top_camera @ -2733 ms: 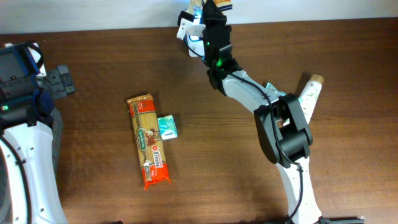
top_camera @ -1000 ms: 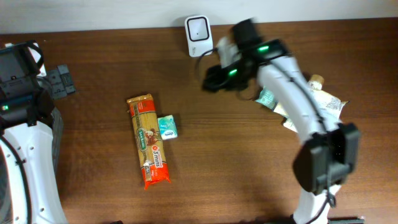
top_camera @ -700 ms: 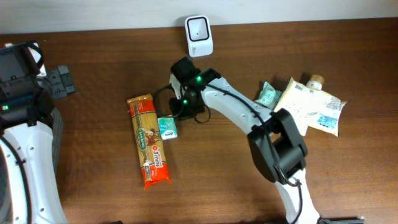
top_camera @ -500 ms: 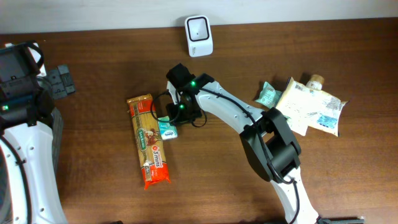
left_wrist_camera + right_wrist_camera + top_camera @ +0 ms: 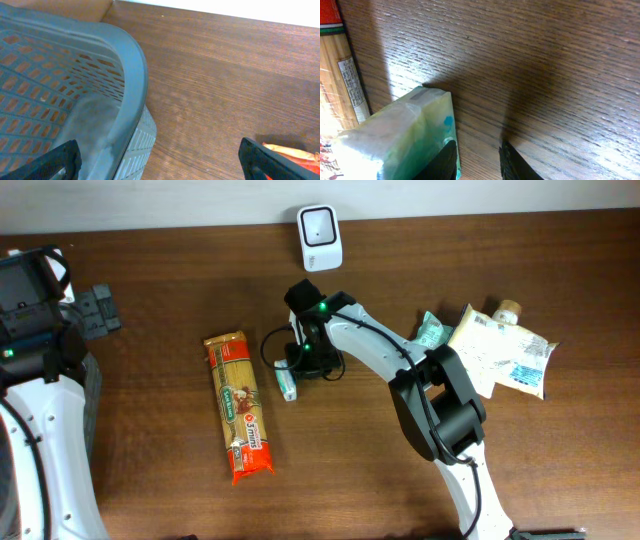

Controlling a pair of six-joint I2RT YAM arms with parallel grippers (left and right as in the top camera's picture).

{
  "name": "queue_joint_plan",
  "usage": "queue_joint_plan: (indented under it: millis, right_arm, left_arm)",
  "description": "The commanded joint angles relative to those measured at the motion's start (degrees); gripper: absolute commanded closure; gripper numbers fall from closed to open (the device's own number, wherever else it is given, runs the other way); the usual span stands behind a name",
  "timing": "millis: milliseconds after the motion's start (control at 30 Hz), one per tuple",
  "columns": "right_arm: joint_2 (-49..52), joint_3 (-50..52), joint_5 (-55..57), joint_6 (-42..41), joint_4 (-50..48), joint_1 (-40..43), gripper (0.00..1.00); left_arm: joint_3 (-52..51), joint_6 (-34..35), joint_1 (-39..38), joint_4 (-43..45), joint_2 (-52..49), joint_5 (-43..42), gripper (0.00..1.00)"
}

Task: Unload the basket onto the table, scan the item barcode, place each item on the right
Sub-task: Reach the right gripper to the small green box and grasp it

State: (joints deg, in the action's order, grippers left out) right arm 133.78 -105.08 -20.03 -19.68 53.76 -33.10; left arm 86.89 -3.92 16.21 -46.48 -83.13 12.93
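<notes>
Print on tissue pack (image 5: 288,383) is unreadable.

Table (image 5: 140,480) dark grained wood; tissue pack (image 5: 405,125) glossy film; basket (image 5: 127,70) matt grey plastic.

Overhead, the right gripper (image 5: 295,372) sits just right of the tissue pack (image 5: 289,386). Only a thin teal sliver pokes out, and the fingertips are hidden, so I can't tell whether they pinch it. On the right wrist view, the pack runs off the bottom edge, both dark fingers (image 5: 446,161) are cut off there too, and the wrapper print is a blur. The pasta packet (image 5: 340,75) is sliced by the left edge. Toward the table's right edge, the arm covers part of a small teal packet (image 5: 430,332). On the left wrist view, the basket (image 5: 127,75) spills off left and bottom, and the left gripper (image 5: 159,150) shows only finger stubs in the bottom corners.
</notes>
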Motion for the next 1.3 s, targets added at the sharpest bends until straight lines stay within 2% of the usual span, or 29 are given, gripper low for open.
queue_joint_plan:
  millis: [0,100,233,267,367,433,567,667,733,800,900,1000,1067,1100,1167,1267]
  right_arm:
    - [0.85,-1.44,2.97,-0.22,2.64,2.01,0.7]
    - [0.83,-10.64,2.69,6.23,11.98,4.76,0.61]
    - [0.83,-20.48,1.07,17.05,17.46,0.0,0.35]
    - [0.83,-20.5,1.6,17.88,17.42,-1.11,0.31]
    - [1.01,-18.03,9.46,17.75,17.07,-6.47,0.28]
    - [2.49,-17.59,13.27,17.77,16.96,-8.94,0.28]
    - [3.21,-17.59,13.51,17.75,16.94,-8.26,0.28]
    - [5.57,-17.57,19.17,17.68,16.63,-7.61,0.29]
    - [6.1,-17.62,23.96,16.24,17.35,-5.31,0.29]
    - [6.1,-17.88,23.65,16.22,18.97,-1.95,0.29]
    - [6.05,-20.24,16.17,16.28,23.32,2.91,0.29]
    - [6.03,-21.77,-2.64,19.52,27.63,6.36,0.3]
    - [6.12,-21.09,-4.83,19.47,28.5,6.1,0.3]
    - [6.12,-19.91,-4.46,19.45,28.17,6.08,0.41]
    - [6.14,-16.41,-0.94,16.7,25.57,6.12,0.46]
    - [6.14,-9.66,-4.0,15.98,18.4,5.97,0.55]
  left_arm:
    - [0.17,-0.92,0.26,0.09,0.44,0.2,0.01]
    - [0.17,-0.92,0.26,0.11,0.44,0.2,0.01]
    - [0.17,-0.92,0.26,0.11,0.44,0.2,0.01]
    - [0.17,-0.92,0.26,0.09,0.44,0.2,0.01]
    - [0.17,-0.92,0.26,0.09,0.44,0.2,0.01]
    - [0.17,-0.92,0.26,0.09,0.44,0.2,0.01]
    - [0.17,-0.92,0.26,0.09,0.44,0.2,0.01]
    - [0.17,-0.92,0.26,0.11,0.44,0.2,0.01]
    - [0.17,-0.92,0.26,0.11,0.44,0.2,0.01]
    - [0.17,-0.92,0.26,0.09,0.44,0.2,0.01]
    - [0.17,-0.92,0.26,0.11,0.44,0.2,0.01]
    - [0.17,-0.92,0.26,0.11,0.44,0.2,0.01]
    - [0.17,-0.92,0.26,0.09,0.44,0.2,0.01]
    - [0.17,-0.92,0.26,0.11,0.44,0.2,0.01]
    - [0.17,-0.92,0.26,0.11,0.44,0.2,0.01]
    - [0.17,-0.92,0.26,0.11,0.44,0.2,0.01]
